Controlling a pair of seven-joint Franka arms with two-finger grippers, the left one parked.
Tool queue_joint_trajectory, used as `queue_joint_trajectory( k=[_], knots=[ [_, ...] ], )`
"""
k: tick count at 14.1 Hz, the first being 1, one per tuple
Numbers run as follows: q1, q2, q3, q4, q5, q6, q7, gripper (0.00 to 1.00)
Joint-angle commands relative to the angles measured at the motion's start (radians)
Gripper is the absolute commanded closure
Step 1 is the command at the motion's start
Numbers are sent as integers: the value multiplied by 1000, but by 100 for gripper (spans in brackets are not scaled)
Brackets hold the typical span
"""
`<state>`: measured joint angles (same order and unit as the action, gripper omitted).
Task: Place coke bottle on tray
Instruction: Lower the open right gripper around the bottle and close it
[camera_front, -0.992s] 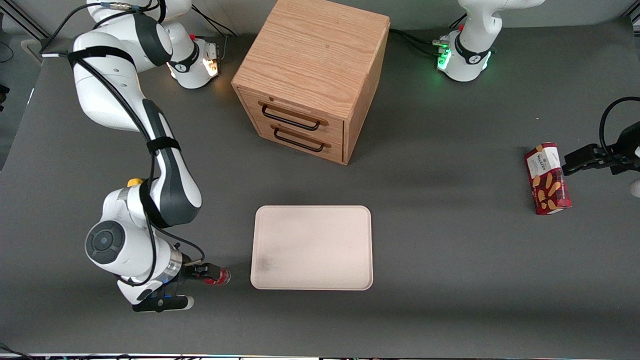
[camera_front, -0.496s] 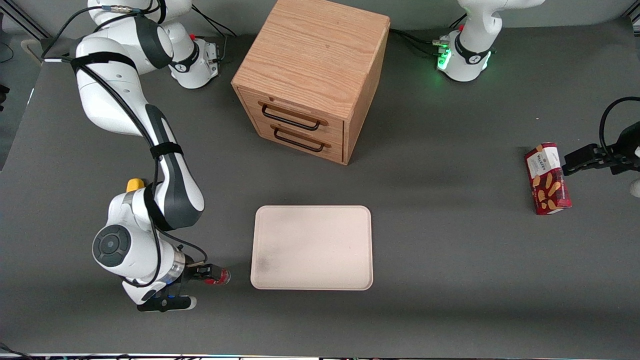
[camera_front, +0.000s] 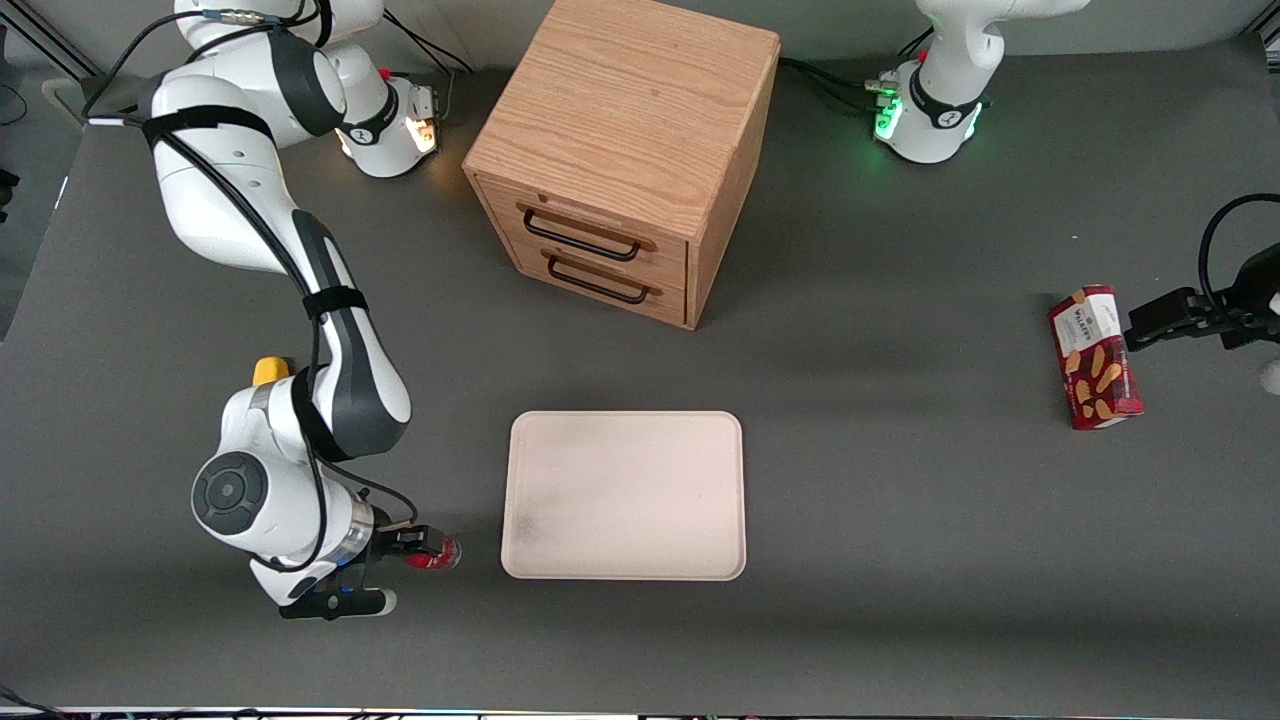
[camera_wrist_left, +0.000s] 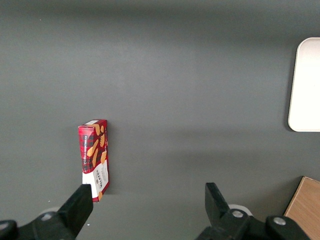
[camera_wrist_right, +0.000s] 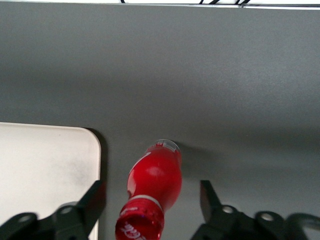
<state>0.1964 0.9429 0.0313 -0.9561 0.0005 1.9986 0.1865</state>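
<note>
The coke bottle (camera_front: 441, 553), small with a red cap and red label, stands on the table just beside the tray's short edge, toward the working arm's end. The tray (camera_front: 625, 495) is flat, pale cream-pink and bare. My right gripper (camera_front: 418, 546) is low over the bottle. In the right wrist view the gripper (camera_wrist_right: 151, 194) is open, with the bottle (camera_wrist_right: 152, 190) between its fingers (camera_wrist_right: 95, 197), a gap on each side. The tray's corner (camera_wrist_right: 45, 165) shows beside the bottle.
A wooden drawer cabinet (camera_front: 620, 150) stands farther from the front camera than the tray. A red snack box (camera_front: 1095, 357) lies toward the parked arm's end, also in the left wrist view (camera_wrist_left: 94, 159). A small yellow lump (camera_front: 268, 370) shows by the working arm.
The working arm's wrist and elbow have come down a little, the gripper with them. The bottle has stayed in place.
</note>
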Motion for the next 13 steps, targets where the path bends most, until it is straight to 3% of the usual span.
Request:
queue_joint_trajectory(
  k=[1,6,9,13],
  knots=[
    [5,-50,2,-56,-2,-3,25,36],
    [5,-53,18,-67,3,-3,27,63],
    [5,-56,18,-76,1,-3,24,100],
    [5,-105,16,-72,-36,-49,13,100]
  ],
)
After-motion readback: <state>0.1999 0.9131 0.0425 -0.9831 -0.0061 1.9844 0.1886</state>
